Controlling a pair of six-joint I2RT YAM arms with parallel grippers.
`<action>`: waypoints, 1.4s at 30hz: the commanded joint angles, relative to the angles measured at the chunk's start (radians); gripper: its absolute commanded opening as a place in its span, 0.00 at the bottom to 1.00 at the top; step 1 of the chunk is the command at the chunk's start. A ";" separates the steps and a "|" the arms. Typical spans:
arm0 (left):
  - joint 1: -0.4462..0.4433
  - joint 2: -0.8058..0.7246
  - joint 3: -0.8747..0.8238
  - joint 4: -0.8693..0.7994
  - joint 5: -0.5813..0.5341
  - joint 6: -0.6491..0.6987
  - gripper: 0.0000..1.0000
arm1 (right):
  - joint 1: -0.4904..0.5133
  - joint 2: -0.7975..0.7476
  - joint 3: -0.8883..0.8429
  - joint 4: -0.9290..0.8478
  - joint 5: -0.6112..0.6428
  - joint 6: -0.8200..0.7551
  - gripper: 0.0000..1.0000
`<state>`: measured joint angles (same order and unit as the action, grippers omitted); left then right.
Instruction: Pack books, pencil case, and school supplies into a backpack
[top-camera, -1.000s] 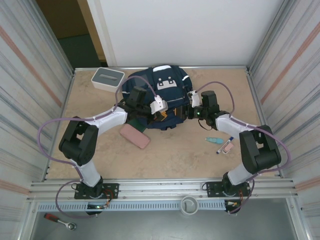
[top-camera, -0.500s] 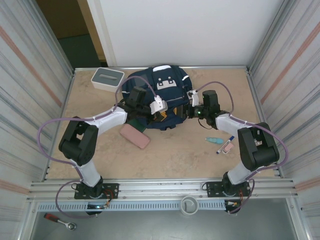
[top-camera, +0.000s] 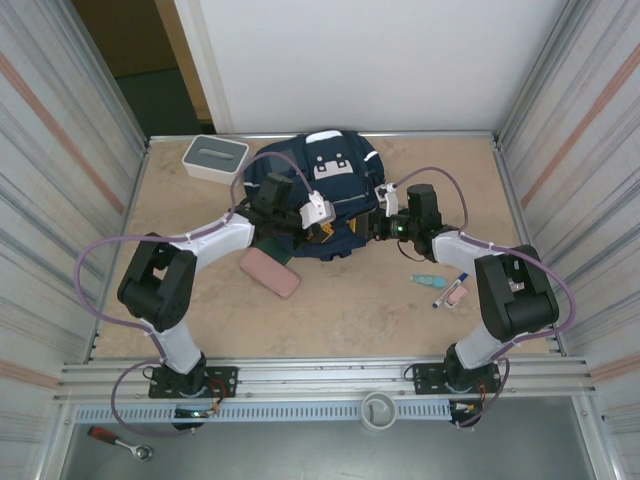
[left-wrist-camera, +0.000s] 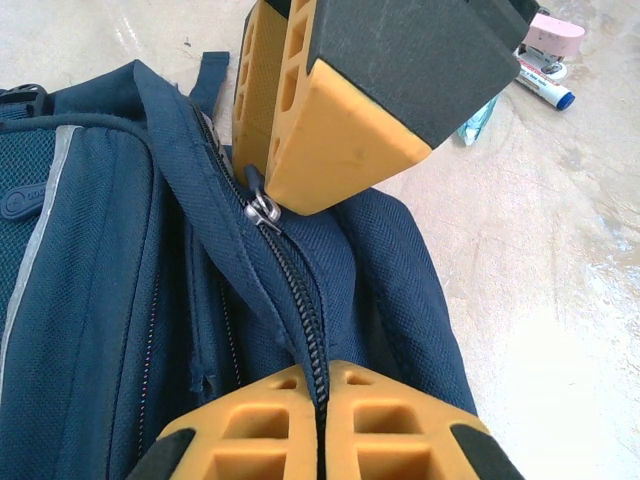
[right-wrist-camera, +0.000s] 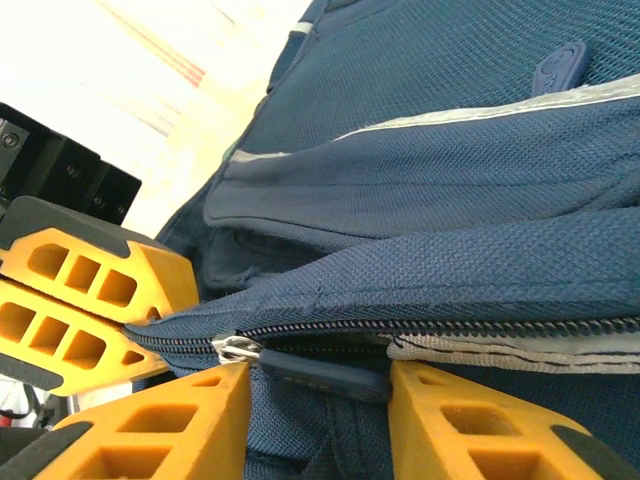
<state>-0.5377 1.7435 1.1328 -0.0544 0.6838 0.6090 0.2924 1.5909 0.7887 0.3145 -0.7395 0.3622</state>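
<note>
The beige, mottled desk is carrying everything here, and corrugated metal walls are closing it in on both sides, with a white panel standing across the back. The backpack is lying at the far middle of the desk: big, navy woven fabric, white reflective patches and a grey square on top, and a pale reflective stripe running along its side. A small round rubber badge is showing on the fabric, its writing too small to read.

A white box with a grey top is sitting just left of the bag. A pink pencil case is lying on the desk in front of it.

The left tool is clenching the backpack's fabric right on the zipper line, pads pressed together. The right tool is sitting with its jaws apart, one on either side of the dark zipper pull, not clamped.

Off to the right, well apart from the bag, the teal marker and the blue-capped white marker are lying side by side on the bare desk
</note>
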 joint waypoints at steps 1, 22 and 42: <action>0.000 -0.053 0.002 0.043 0.022 0.020 0.00 | 0.007 -0.012 -0.005 0.030 -0.065 0.006 0.36; -0.001 -0.056 0.006 0.030 0.008 0.029 0.00 | 0.001 -0.042 -0.038 0.033 -0.151 -0.034 0.30; -0.002 -0.056 0.006 0.023 0.008 0.031 0.00 | 0.090 -0.030 0.010 -0.088 0.023 -0.142 0.23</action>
<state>-0.5377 1.7432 1.1324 -0.0811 0.6689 0.6277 0.3553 1.5757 0.7700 0.2806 -0.7368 0.2600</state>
